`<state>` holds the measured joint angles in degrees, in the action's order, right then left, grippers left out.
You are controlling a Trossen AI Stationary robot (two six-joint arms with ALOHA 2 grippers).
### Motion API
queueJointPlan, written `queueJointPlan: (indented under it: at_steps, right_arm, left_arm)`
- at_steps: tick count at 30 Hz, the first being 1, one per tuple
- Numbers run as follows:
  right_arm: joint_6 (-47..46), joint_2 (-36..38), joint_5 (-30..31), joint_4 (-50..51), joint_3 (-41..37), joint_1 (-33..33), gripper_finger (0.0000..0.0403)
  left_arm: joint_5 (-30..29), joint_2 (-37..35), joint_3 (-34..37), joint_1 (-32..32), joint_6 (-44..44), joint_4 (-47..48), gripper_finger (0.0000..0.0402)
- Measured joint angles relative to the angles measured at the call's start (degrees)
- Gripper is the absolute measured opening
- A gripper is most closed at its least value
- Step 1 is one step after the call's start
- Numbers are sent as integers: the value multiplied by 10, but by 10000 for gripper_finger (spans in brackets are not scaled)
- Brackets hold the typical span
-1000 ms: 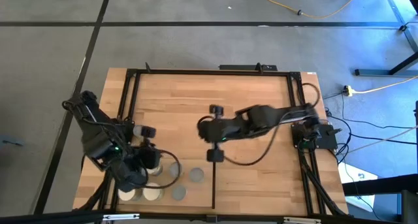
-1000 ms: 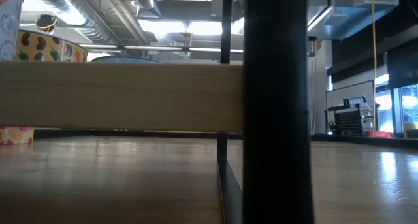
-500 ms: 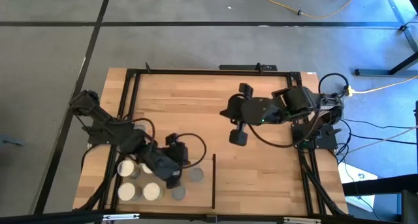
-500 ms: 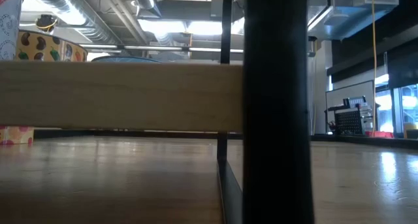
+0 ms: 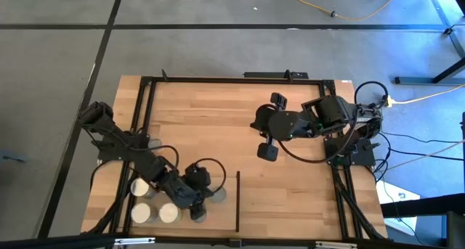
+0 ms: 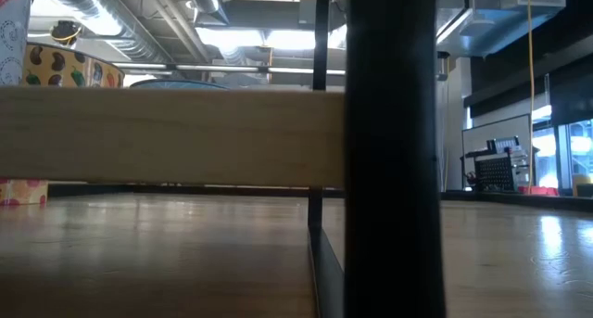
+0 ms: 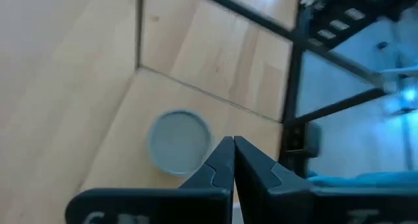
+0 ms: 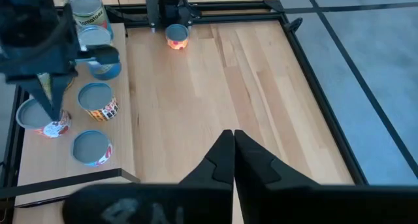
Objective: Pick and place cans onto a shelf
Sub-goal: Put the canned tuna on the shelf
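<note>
I have the left gripper (image 5: 197, 205) down among the cans (image 8: 95, 100), just beside the thin black divider (image 5: 237, 200) on its cans' side. A second ago its jaws stood apart over the cans farthest from the divider; since then the arm has swung toward the divider and the jaws have come fully together. My left wrist view shows the fingertips (image 7: 230, 155) pinched with nothing between them, and a grey-topped can (image 7: 179, 142) sitting just beside them, untouched. So I judge that closure caught no can, and I need to reopen and line up again.

The cans stand clustered on the shelf beside the divider, so they look delivered; I can see one more apart on the table top, near the left arm's base.

The right gripper (image 5: 267, 125) has pulled back from the divider toward its own base and waits well away from it, jaws together and empty in its wrist view.
</note>
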<state>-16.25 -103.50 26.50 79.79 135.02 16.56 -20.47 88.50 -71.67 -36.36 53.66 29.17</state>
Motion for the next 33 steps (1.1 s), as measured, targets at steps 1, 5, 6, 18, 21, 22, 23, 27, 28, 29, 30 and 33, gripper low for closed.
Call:
queueJointPlan:
  at_steps: [1,5,6,18,21,22,23,27,28,29,30,33]
  right_arm:
    - [0,0,0,0,0,0,5]
    - [4,0,-1,1,0,0,5]
    - [8,0,-3,4,0,0,5]
    - [31,1,-7,33,-1,-8,5]
    - [32,2,-7,33,-1,-9,5]
    - [32,2,-7,33,-1,-9,5]
    - [32,2,-6,33,-1,-9,5]
    - [34,2,-6,33,-1,-9,5]
    - [34,2,-6,33,-1,-9,5]
    - [34,2,-6,33,-1,-9,5]
    - [34,2,-6,33,-1,-9,5]
    - [34,2,-6,33,-1,-9,5]
  left_arm:
    - [-3,5,0,0,0,3,0]
    - [-10,16,-3,16,0,2,0]
    - [-9,15,-4,24,2,-2,0]
    - [91,92,-7,54,28,-74,0]
    - [105,114,-14,54,26,-69,0]
    - [107,119,-18,53,21,-66,0]
    - [106,125,-25,53,14,-66,0]
    - [90,148,-56,52,-16,-29,0]
    - [90,155,-63,52,-21,-14,0]
    - [90,161,-69,52,-26,2,0]
    - [89,166,-77,52,-31,20,0]
    - [81,176,-94,51,-32,65,0]
